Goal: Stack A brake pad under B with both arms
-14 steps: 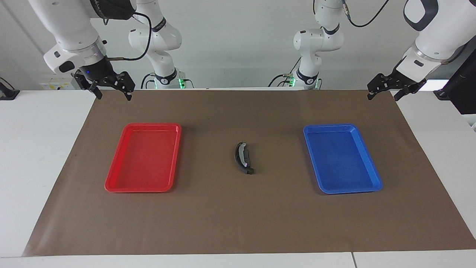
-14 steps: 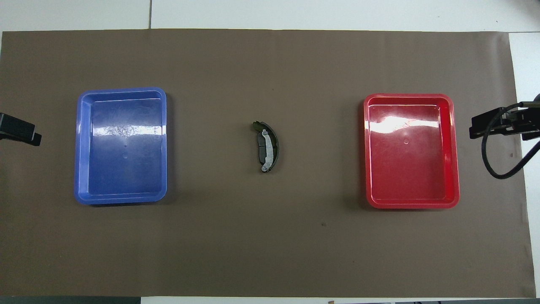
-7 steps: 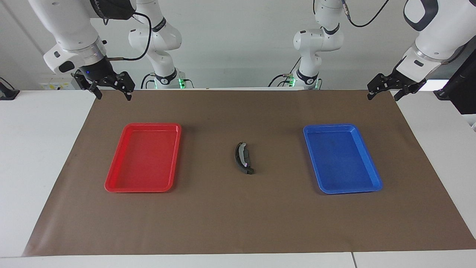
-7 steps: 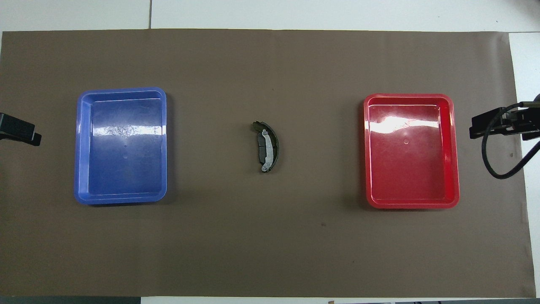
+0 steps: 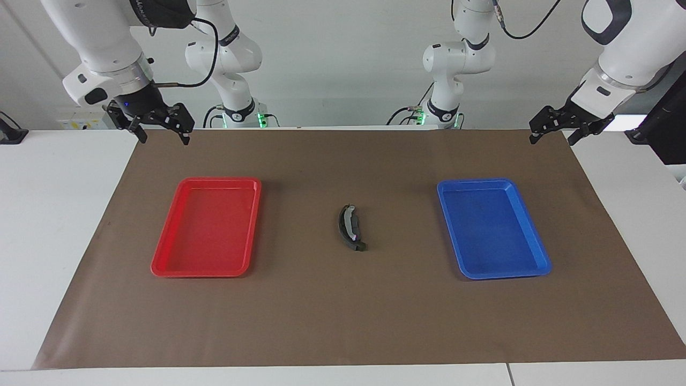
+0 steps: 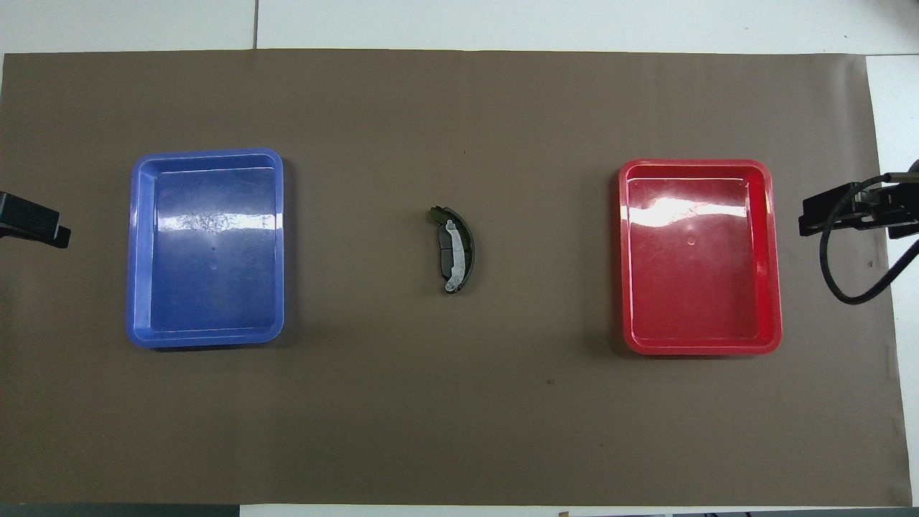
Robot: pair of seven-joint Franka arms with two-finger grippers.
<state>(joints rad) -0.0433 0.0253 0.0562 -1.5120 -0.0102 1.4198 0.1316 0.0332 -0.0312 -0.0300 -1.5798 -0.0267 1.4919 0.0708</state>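
B (image 5: 349,229) on the A brake pad (image 6: 446,253), both likely stiff, heavy, slick: grip across the narrow edges; left gripper (image 5: 552,132) and right gripper (image 5: 159,127) open, well apart from them.

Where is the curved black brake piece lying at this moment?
The curved black brake piece lies mid-mat, between the red tray and the blue tray.
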